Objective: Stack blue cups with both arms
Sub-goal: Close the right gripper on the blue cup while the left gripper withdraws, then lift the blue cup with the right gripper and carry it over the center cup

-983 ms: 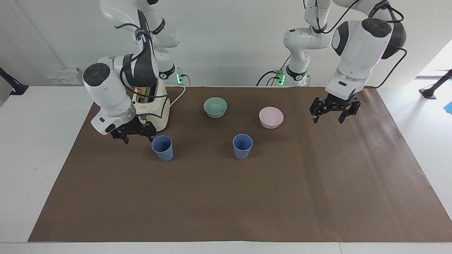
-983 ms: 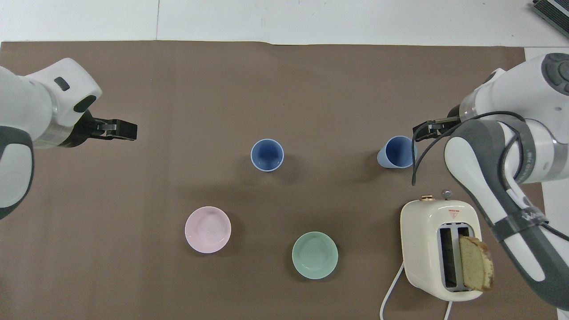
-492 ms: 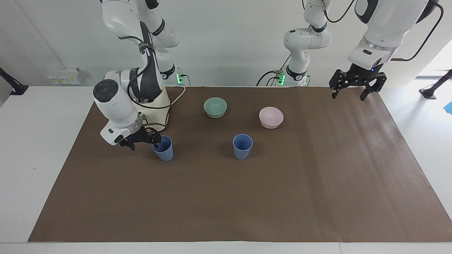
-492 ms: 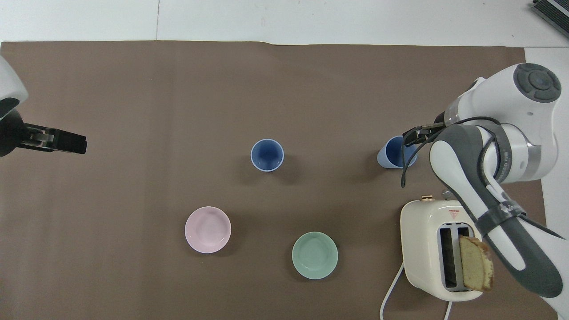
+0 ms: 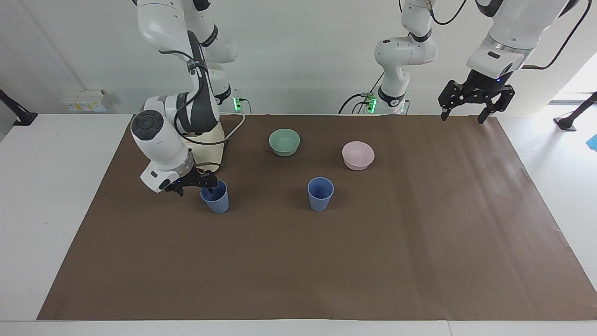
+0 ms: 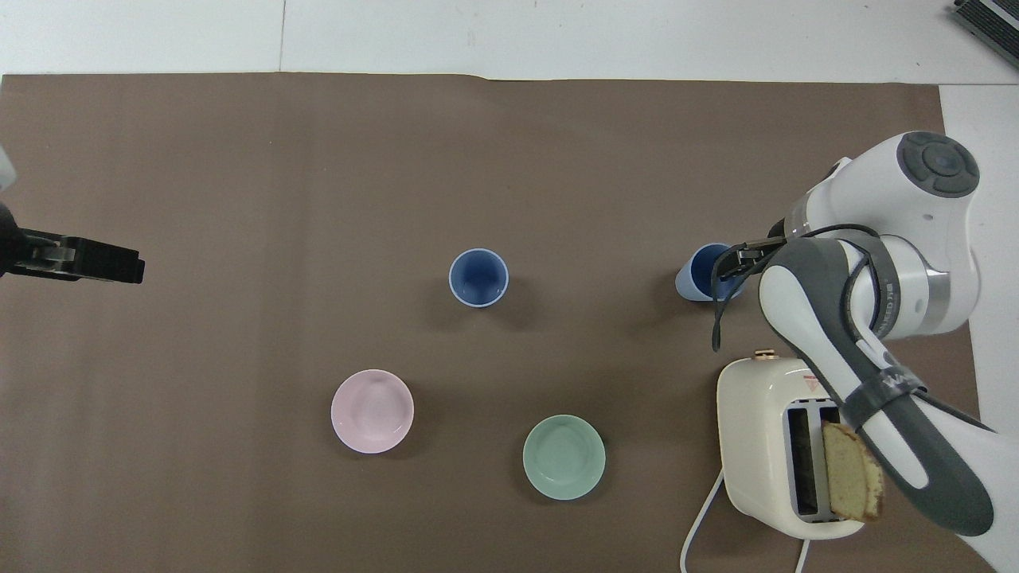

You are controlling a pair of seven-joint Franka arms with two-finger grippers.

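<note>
The two blue cups stand upright and apart on the brown mat. Taking the toaster [image 5: 205,140] as the landmark: the end cup [image 5: 215,196] sits just in front of it, a little farther from the robots, and the middle cup [image 5: 320,193] stands well away from it toward the left arm's end of the table, level with the first.

Both look like thin, matte plastic tumblers, so they are probably very light, fairly stiff at the rim and easy to knock over or slide on the mat. The taper suggests a pinch over the rim, one finger inside and one outside the wall, will hold better than a squeeze low on the narrowing body, where the cup could squirt out.

The right gripper [image 5: 195,182] is down at the end cup's rim on the toaster's side, its fingers at or over the lip; whether they have closed on the wall I cannot tell. The left gripper [image 5: 475,99] hangs high over the mat's edge at the left arm's end, well apart from the toaster, fingers spread, waiting.

Between the toaster and the middle cup lies a mint-green bowl [image 5: 284,141], and past that cup toward the left arm's end a pink bowl [image 5: 358,155], both nearer to the robots than the cups. A slice of bread [image 6: 852,471] stands in the toaster's slot.
</note>
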